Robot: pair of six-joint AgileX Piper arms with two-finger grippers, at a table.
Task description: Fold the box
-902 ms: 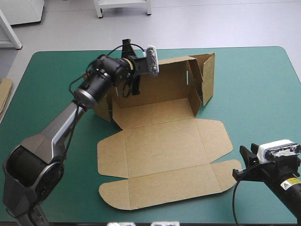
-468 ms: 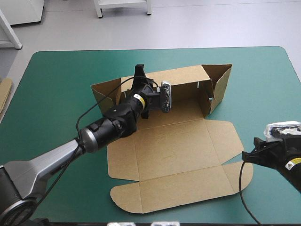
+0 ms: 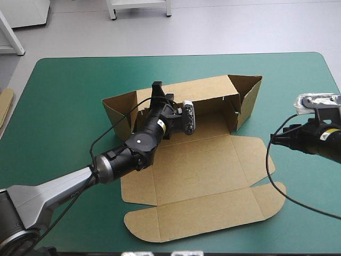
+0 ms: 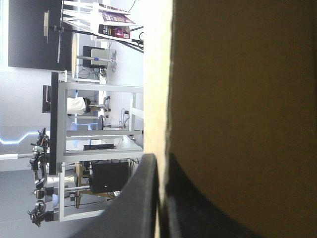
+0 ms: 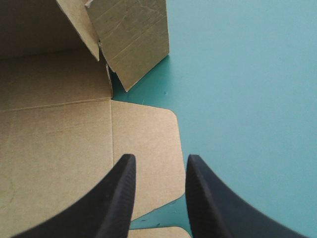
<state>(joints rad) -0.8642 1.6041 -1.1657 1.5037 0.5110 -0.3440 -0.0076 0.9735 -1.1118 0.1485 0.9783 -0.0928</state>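
Observation:
The brown box (image 3: 197, 170) lies mid-table, its base and lid flat. Its back wall (image 3: 208, 90) is raised, with end flaps (image 3: 248, 98) angled at both ends. My left gripper (image 3: 157, 92) is at the back wall's top edge and shut on it. In the left wrist view the black fingers (image 4: 143, 198) pinch the board's edge (image 4: 156, 99), and the wall's face (image 4: 237, 99) fills the right half. My right gripper (image 3: 277, 140) hovers open just off the box's right side. In its own view the right gripper (image 5: 159, 161) is over the rounded side flap (image 5: 143, 139).
An edge of more brown board (image 3: 5, 104) shows at the table's left edge. Bare teal-green cover (image 3: 298, 85) lies right of the box, and more cover (image 5: 237, 74) is ahead of the right gripper.
The left arm has swung nearer and carried the box rightward with the back wall held up. The right gripper has moved from the front right corner to beside the box's right flap.

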